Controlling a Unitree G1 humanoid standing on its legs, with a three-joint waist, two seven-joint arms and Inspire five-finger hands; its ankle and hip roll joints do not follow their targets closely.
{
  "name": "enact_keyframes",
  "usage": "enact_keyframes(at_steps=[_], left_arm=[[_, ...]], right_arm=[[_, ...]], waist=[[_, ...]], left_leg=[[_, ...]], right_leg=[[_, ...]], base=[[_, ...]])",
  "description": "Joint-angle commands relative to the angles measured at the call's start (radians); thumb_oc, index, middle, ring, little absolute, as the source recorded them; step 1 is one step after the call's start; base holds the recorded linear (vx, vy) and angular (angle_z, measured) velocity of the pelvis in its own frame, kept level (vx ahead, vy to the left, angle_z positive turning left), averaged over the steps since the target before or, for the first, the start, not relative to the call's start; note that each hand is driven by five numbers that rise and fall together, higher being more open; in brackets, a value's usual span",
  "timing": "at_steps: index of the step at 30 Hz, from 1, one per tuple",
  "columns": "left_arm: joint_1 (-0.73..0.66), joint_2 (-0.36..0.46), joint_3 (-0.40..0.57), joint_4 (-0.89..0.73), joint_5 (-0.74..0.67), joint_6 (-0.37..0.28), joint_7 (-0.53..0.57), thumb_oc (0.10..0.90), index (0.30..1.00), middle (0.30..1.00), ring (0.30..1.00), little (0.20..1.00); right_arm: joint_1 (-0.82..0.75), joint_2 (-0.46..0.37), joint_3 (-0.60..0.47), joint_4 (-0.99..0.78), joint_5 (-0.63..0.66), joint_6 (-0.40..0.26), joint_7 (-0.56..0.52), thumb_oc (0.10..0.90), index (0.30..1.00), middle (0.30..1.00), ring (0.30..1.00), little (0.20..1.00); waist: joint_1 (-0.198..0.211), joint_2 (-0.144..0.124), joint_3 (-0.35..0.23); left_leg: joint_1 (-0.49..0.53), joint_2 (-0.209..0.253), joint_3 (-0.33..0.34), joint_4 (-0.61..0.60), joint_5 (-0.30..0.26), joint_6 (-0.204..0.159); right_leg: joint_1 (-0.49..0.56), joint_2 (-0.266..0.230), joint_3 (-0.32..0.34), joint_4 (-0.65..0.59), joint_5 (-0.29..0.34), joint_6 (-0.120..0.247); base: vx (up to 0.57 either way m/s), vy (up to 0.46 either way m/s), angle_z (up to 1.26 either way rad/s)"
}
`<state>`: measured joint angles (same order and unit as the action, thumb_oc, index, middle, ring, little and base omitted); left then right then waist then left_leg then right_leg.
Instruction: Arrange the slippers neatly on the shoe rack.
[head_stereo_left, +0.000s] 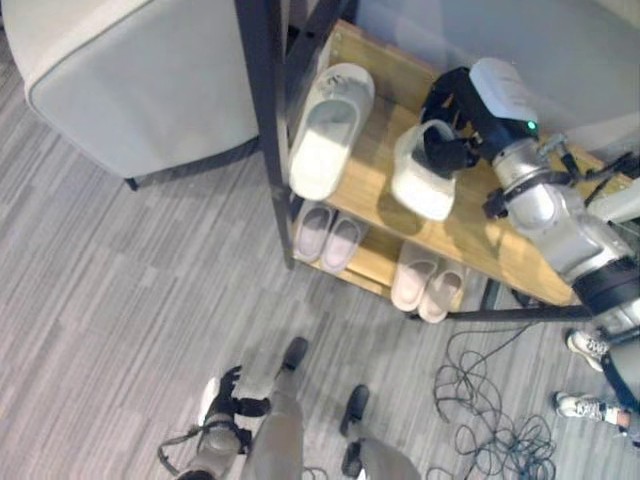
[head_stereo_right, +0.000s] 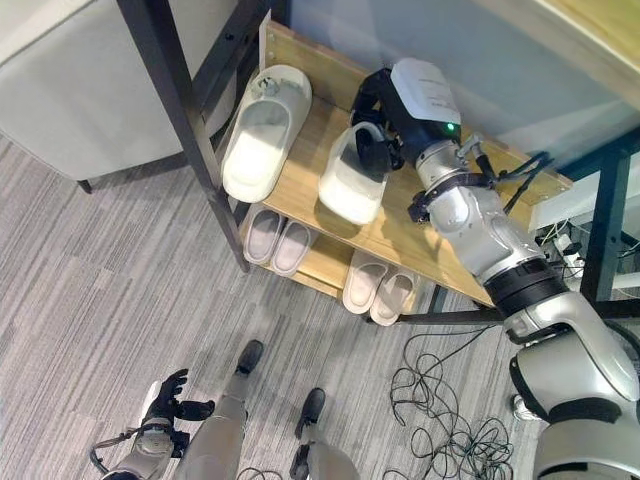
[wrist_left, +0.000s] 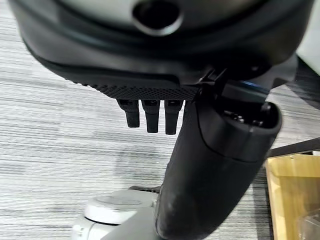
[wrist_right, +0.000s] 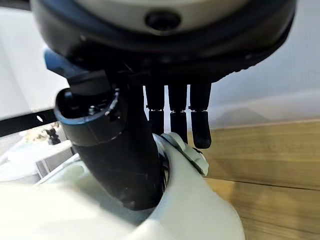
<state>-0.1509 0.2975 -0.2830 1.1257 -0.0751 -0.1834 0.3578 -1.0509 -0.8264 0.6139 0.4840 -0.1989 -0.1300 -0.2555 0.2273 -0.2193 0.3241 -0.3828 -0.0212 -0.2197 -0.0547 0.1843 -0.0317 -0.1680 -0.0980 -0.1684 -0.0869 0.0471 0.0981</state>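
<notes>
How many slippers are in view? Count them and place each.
6. Top shelf: one slipper lying free, one pinched by the right hand. Lower shelf: a left pair and a right pair. More may be hidden.

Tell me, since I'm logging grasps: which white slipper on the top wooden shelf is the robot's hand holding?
The white slipper nearer the shelf's middle; the right hand pinches its strap. The other white slipper lies untouched beside the black post.

My silver-grey right arm is reaching forward, its dark right hand (head_stereo_right: 378, 130) pinching with thumb against fingers (wrist_right: 181, 120). My dark left hand (head_stereo_right: 168, 395) is hanging low at my side, fingers loosely relaxed.
</notes>
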Motion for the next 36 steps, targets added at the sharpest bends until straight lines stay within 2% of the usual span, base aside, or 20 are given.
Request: enact_keyframes(at_steps=[1, 6, 10, 11, 12, 13, 18, 21, 36], left_arm=[[-0.021, -0.017, -0.030, 0.013, -0.028, -0.036, 0.033, 0.800, 0.900, 0.900, 0.900, 0.900], [-0.041, -0.011, -0.030, 0.013, -0.041, -0.038, 0.040, 0.800, 0.900, 0.900, 0.900, 0.900], [-0.045, -0.012, -0.038, 0.007, -0.042, -0.043, 0.045, 0.800, 0.900, 0.900, 0.900, 0.900], [-0.048, -0.010, -0.034, 0.010, -0.040, -0.044, 0.049, 0.800, 0.900, 0.900, 0.900, 0.900], [-0.048, -0.011, -0.034, 0.010, -0.040, -0.044, 0.049, 0.800, 0.900, 0.900, 0.900, 0.900], [-0.048, -0.009, -0.032, 0.005, -0.042, -0.045, 0.052, 0.800, 0.900, 0.900, 0.900, 0.900], [-0.057, -0.009, -0.034, 0.014, -0.051, -0.044, 0.048, 0.800, 0.900, 0.900, 0.900, 0.900], [-0.061, -0.010, -0.035, 0.014, -0.058, -0.045, 0.046, 0.800, 0.900, 0.900, 0.900, 0.900], [-0.041, -0.027, -0.027, 0.032, -0.077, -0.038, 0.000, 0.800, 0.900, 0.900, 0.900, 0.900]], right_arm=[[-0.183, -0.073, -0.021, -0.016, 0.019, -0.037, -0.094, 0.400, 0.300, 0.300, 0.300, 0.300], [-0.246, -0.057, 0.014, -0.001, 0.033, -0.042, -0.108, 0.400, 0.300, 0.300, 0.300, 0.300], [-0.266, -0.054, 0.038, 0.024, 0.030, -0.046, -0.108, 0.400, 0.300, 0.300, 0.300, 0.300], [-0.282, -0.071, 0.066, 0.027, -0.007, -0.039, -0.106, 0.400, 0.300, 0.300, 0.300, 0.300], [-0.284, -0.070, 0.068, 0.028, -0.007, -0.039, -0.106, 0.720, 0.780, 0.780, 0.780, 0.780], [-0.295, -0.078, 0.095, 0.047, -0.048, -0.022, -0.108, 0.800, 0.900, 0.900, 0.900, 0.900], [-0.333, -0.057, 0.125, 0.117, -0.083, 0.007, -0.102, 0.800, 0.900, 0.900, 0.900, 0.900], [-0.334, -0.042, 0.122, 0.143, -0.060, 0.009, -0.090, 0.800, 0.900, 0.900, 0.900, 0.900], [-0.221, -0.077, 0.076, 0.032, 0.114, -0.059, 0.008, 0.800, 0.900, 0.900, 0.900, 0.900]], waist=[[0.018, 0.014, -0.019], [0.032, -0.004, -0.013], [0.038, -0.007, -0.011], [0.039, -0.011, -0.011], [0.038, -0.010, -0.011], [0.041, -0.013, -0.011], [0.039, -0.011, -0.009], [0.035, -0.009, -0.009], [0.008, -0.008, -0.024]], left_leg=[[0.072, 0.006, -0.011, 0.035, -0.156, 0.013], [0.054, 0.006, -0.026, 0.041, -0.158, 0.010], [0.049, 0.003, -0.037, 0.043, -0.159, 0.010], [0.048, 0.003, -0.039, 0.042, -0.159, 0.009], [0.047, 0.003, -0.040, 0.042, -0.159, 0.009], [0.048, 0.001, -0.043, 0.040, -0.159, 0.009], [0.047, -0.001, -0.038, 0.042, -0.160, 0.008], [0.048, -0.002, -0.040, 0.045, -0.163, 0.009], [0.065, 0.001, -0.034, 0.038, -0.165, 0.011]], right_leg=[[0.051, -0.007, 0.023, 0.043, -0.061, 0.053], [0.047, -0.005, 0.017, 0.040, -0.061, 0.052], [0.045, -0.004, 0.008, 0.042, -0.063, 0.053], [0.044, -0.005, 0.005, 0.042, -0.062, 0.053], [0.044, -0.005, 0.004, 0.042, -0.062, 0.053], [0.045, -0.005, 0.002, 0.042, -0.062, 0.054], [0.044, -0.006, -0.002, 0.046, -0.063, 0.055], [0.045, -0.007, -0.002, 0.049, -0.065, 0.054], [0.046, -0.007, 0.003, 0.060, -0.068, 0.052]], base=[[0.01, 0.009, 0.13], [0.01, 0.003, 0.04], [0.01, 0.002, 0.14], [0.00, 0.001, 0.04], [0.00, 0.000, 0.00], [0.00, 0.000, 0.00], [0.00, 0.008, 0.02], [0.00, 0.004, 0.01], [0.00, 0.000, 0.00]])
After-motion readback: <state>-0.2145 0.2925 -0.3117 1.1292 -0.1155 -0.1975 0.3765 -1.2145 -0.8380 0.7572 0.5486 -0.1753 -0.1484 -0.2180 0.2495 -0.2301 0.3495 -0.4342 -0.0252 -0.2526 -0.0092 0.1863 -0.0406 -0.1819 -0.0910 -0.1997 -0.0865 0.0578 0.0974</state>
